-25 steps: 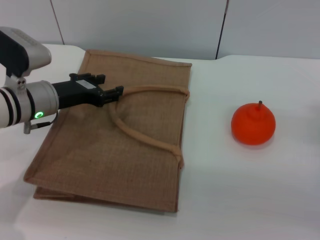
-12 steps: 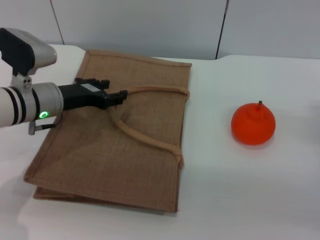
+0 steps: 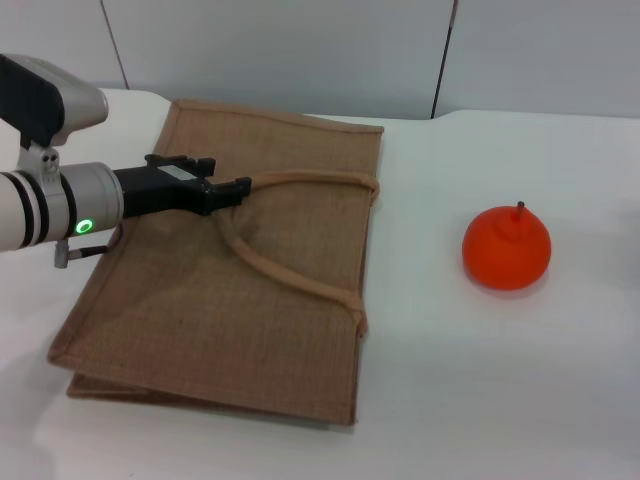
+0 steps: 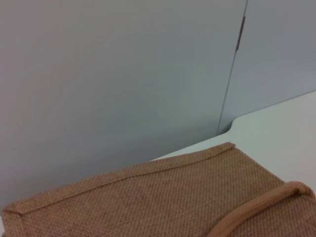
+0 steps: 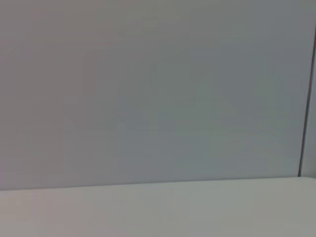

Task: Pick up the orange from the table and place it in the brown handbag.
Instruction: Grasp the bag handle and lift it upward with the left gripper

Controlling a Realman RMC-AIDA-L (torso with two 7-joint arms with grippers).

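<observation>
Jute tote (image 3: pixel 230 280) flat on counter (image 3: pixel 480 380); left gripper (image 3: pixel 238 188) fingers open beside loop handle (image 3: pixel 290 275) (likely to open it); orange (image 3: pixel 506 249) untouched.

The large tan-brown woven jute handbag (image 3: pixel 235 275) lies flat on the plain white smooth tabletop (image 3: pixel 480 380), toward nine o'clock. The small round red-orange fruit (image 3: pixel 506 248) sits on the table at three o'clock, well apart from the bag. The black left gripper (image 3: pixel 236 189) rests over the bag's upper loop handle (image 3: pixel 300 180).
</observation>
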